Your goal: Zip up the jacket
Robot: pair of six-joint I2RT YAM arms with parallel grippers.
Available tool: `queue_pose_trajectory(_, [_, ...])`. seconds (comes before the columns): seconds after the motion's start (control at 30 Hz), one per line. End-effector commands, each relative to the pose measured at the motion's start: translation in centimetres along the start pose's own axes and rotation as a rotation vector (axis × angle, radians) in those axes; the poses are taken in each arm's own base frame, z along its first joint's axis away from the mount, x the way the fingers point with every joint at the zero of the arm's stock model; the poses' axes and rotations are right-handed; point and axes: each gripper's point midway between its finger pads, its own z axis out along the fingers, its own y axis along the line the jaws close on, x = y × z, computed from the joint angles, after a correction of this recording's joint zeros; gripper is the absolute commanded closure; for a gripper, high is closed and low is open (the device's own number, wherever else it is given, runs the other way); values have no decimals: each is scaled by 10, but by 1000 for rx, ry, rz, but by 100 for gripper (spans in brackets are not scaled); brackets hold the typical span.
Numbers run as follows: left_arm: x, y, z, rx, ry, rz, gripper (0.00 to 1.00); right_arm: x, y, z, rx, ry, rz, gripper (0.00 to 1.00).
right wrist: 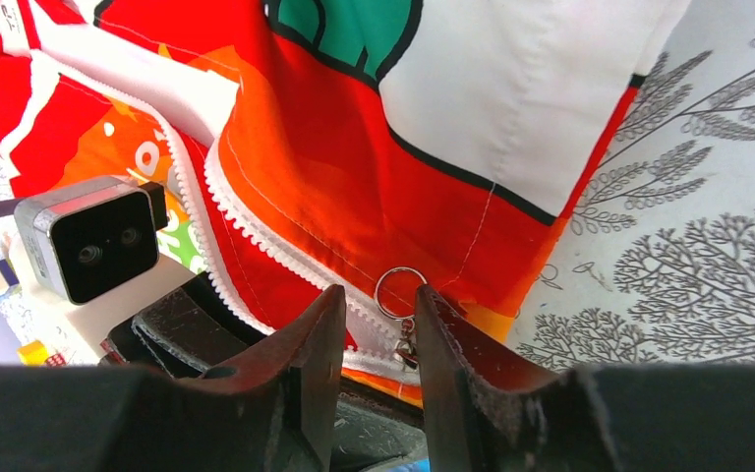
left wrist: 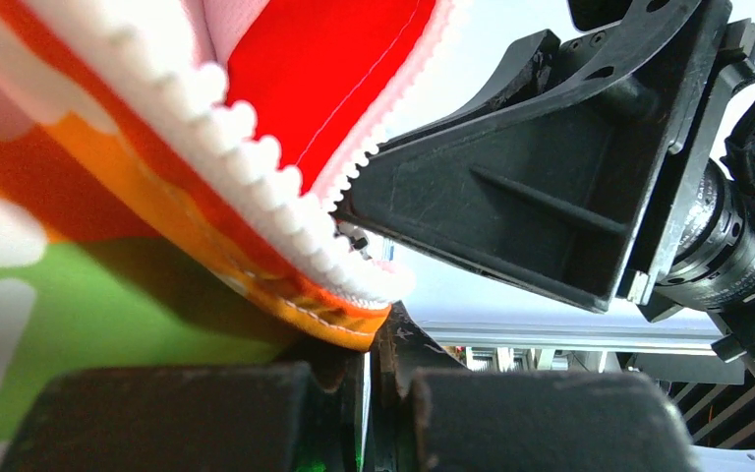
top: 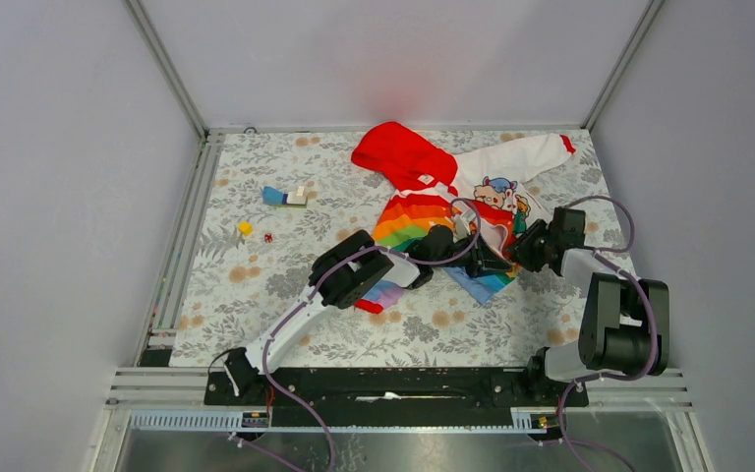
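Where it lies on the surface [top: 256, 285], jacket [top: 423, 211]: zip open.
Left hand [left wrist: 374, 364]: clenched on jacket hem.
Right hand [right wrist: 378, 305]: narrowly parted, straddling jacket's zip pull [right wrist: 407, 346].

Top camera: mounted high behind the arm bases [top: 239, 374], facing down and forward, far range; bases at 6 o'clock. Left wrist camera: very close, sighting over the left fingers [left wrist: 157, 418] toward the right arm [left wrist: 727, 256] at 3 o'clock. Right wrist camera: close, facing down past the right fingers [right wrist: 295, 393]; left camera housing [right wrist: 88, 236] at 9 o'clock. Wrist views share the zipper [left wrist: 256, 177]; all three, the jacket [top: 423, 221].
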Motion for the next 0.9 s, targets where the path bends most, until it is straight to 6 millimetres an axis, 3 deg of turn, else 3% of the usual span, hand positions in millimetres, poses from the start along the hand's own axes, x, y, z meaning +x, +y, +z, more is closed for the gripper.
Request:
queue_pose_trajectory(0.0, [10,78,-15,-233,-3,-130,100,6,19,1,-89,52,1,62])
queue_pose_trajectory(0.2, [9,87,-15,-252,-8,-124,100,7,37,-3,-175,73,10,65])
queue_pose_trajectory(0.4, [9,87,-17,-259,-19,-109,100,-1,38,-7,-170,41,-39,76])
queue_pose_trajectory(0.63, [13,91,-22,-292,-10,-146,100,-20,5,-14,46,-56,-155,77])
queue_pose_trajectory(0.87, [13,99,-25,-358,-23,-197,100,-10,-5,0,123,21,-220,76])
